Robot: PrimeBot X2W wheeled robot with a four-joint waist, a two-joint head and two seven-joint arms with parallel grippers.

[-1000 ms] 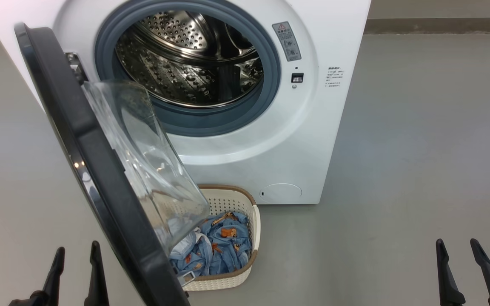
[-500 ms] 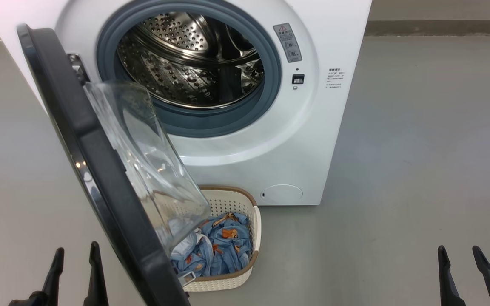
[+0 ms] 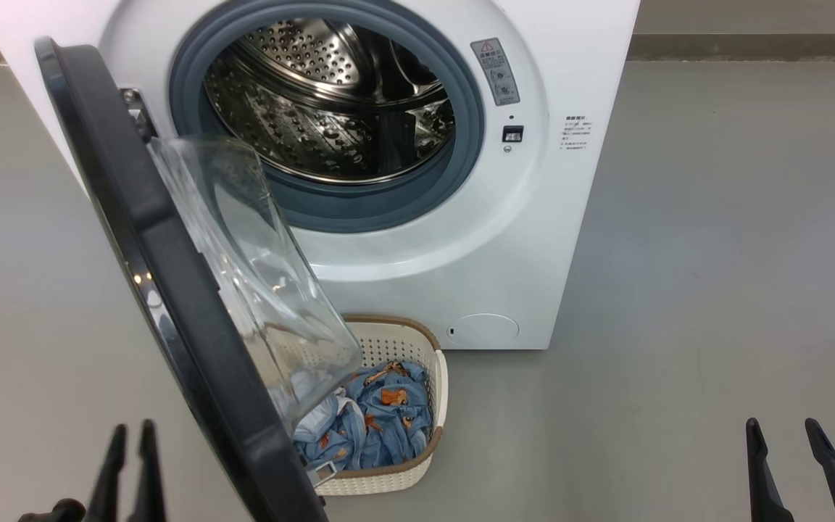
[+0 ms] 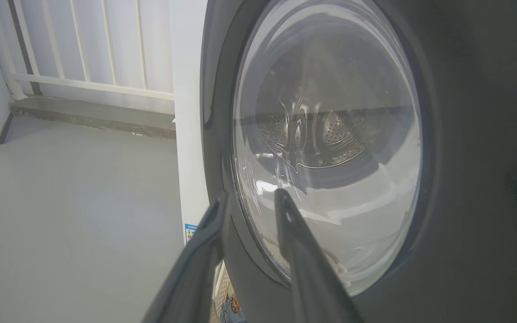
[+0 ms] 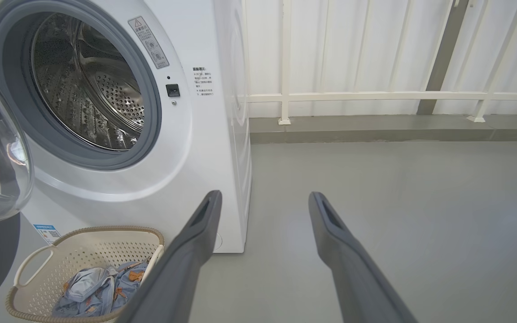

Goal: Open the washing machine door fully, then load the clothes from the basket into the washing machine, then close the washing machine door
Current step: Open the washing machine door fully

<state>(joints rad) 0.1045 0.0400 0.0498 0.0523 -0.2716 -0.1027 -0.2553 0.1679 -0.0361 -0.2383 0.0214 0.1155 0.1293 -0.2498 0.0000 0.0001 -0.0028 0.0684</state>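
Now narrower than before: left gripper [image 3: 133,429].

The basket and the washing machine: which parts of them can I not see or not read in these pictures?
- Head view: the door hides the left side of the basket and part of the clothes.
- Head view: the text on the grey label is too small to read.
- Right wrist view: a finger of the right gripper covers the basket's right side; the bottom edge cuts off its near side.
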